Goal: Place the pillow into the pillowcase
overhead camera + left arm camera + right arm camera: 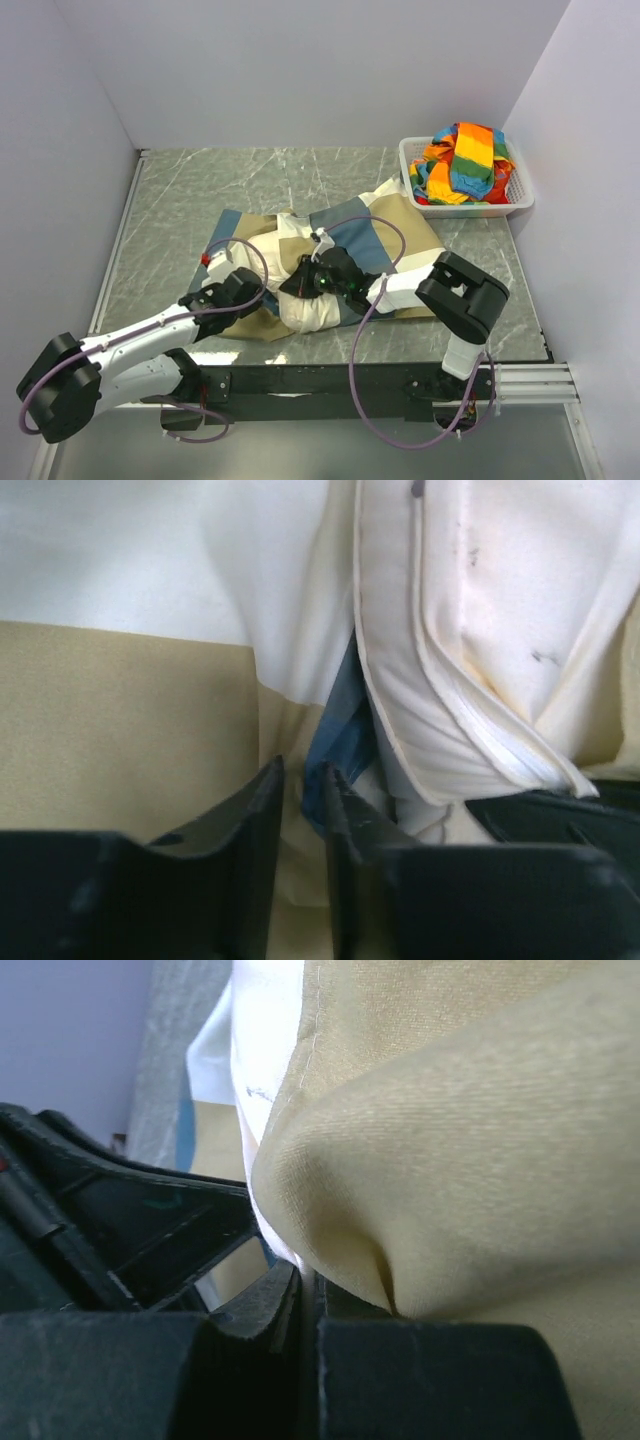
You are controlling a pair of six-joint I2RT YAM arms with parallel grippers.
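**Pillow [303, 314] showing at the 6 o'clock edge of the pillowcase [400, 228]**

The right jaws were pressed together on a fold of the pillowcase's tan cloth, which bulged just above the fingers [262, 1305]. The left jaws stood a narrow slit apart, their fingers [258, 815] against tan, off-white and blue cloth. Whether any of it lay caught between them could not be told.

From above, the left arm [140, 335] reached low from 7 o'clock toward the centre and ended at the case's near-left corner. The right arm [462, 297] rose at 5 o'clock, bent at a raised elbow and ran back toward 9 o'clock. The two sets of jaws were close together at the pillow's exposed cream end. The rest of the case spread away toward 1 o'clock.

The tabletop [180, 200] was grey-green marbled stone, enclosed by plain pale walls [300, 70]. At 2 o'clock sat a white basket [523, 203] holding rainbow-striped cloth [470, 160], right beside the case.

Only the left wrist view showed the pillow's stitched edge seam [400, 720] and small dark marks on its fabric. Only the right wrist view showed the fold shut in the jaws. The basket appeared only from above.
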